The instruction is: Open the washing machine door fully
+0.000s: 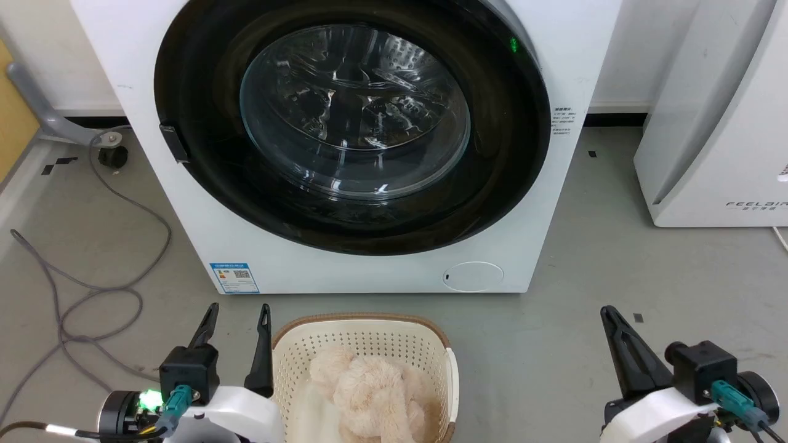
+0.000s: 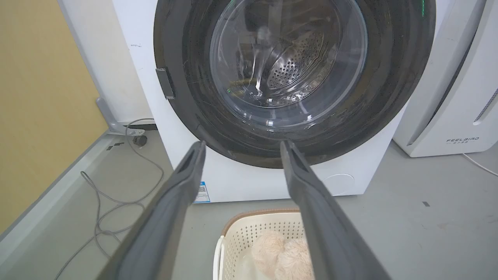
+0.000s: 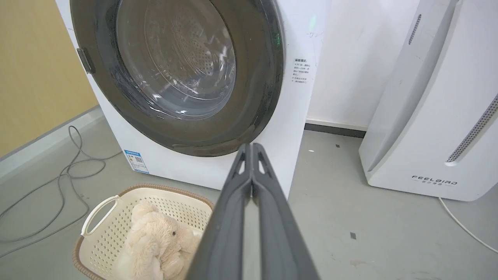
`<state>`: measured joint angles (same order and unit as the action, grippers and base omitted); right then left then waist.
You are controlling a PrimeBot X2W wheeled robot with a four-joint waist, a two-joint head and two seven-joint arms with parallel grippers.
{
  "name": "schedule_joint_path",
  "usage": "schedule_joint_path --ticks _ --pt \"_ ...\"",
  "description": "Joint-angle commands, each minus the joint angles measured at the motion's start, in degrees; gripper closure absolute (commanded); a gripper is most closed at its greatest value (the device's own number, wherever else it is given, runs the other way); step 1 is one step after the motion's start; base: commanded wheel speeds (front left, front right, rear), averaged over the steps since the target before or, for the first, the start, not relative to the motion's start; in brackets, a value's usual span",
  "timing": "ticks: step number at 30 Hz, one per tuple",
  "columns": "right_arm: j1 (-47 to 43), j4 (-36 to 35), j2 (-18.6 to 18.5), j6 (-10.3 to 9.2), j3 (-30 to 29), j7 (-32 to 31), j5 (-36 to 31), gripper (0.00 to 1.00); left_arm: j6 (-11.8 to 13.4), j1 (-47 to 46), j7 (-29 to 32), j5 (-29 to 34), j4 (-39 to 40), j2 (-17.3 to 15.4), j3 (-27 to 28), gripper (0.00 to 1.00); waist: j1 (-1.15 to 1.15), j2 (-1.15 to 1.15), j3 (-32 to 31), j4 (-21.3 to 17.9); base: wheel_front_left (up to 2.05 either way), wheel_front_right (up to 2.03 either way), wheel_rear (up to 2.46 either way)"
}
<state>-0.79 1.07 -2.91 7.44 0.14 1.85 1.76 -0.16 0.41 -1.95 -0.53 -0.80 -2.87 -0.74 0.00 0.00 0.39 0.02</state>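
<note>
Washer door (image 1: pixel 352 117) shut; L claw (image 1: pixel 239 307) spread, R claw (image 1: pixel 611 314) pinched tight.

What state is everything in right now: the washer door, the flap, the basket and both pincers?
washing machine door: shut, flush with the front.
round flap: shut.
left pincer: open, empty.
right pincer: shut, empty.
basket: on the floor, holding a plush toy.
</note>
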Motion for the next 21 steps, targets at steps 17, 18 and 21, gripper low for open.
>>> schedule_joint_path --ticks 17,18,21 --pt "1.5 1.1 0.0 0.01 0.2 2.6 27.4 1.0 -0.4 -1.4 -2.5 -0.5 0.0 0.0 -0.2 0.0 0.0 0.0 0.1 0.1 0.0 0.0 0.0" --pt "1.8 1.2 0.0 0.01 0.1 2.7 29.3 1.0 -0.4 -1.4 -2.6 -0.5 0.0 0.0 -0.2 0.0 0.0 0.0 0.1 0.1 0.0 0.0 0.0" --pt "2.7 1.3 0.0 0.01 -0.2 3.1 34.1 1.0 -0.4 -1.6 -2.9 -0.7 0.1 0.0 -0.2 0.0 0.0 0.0 0.2 0.1 0.0 0.0 0.0"
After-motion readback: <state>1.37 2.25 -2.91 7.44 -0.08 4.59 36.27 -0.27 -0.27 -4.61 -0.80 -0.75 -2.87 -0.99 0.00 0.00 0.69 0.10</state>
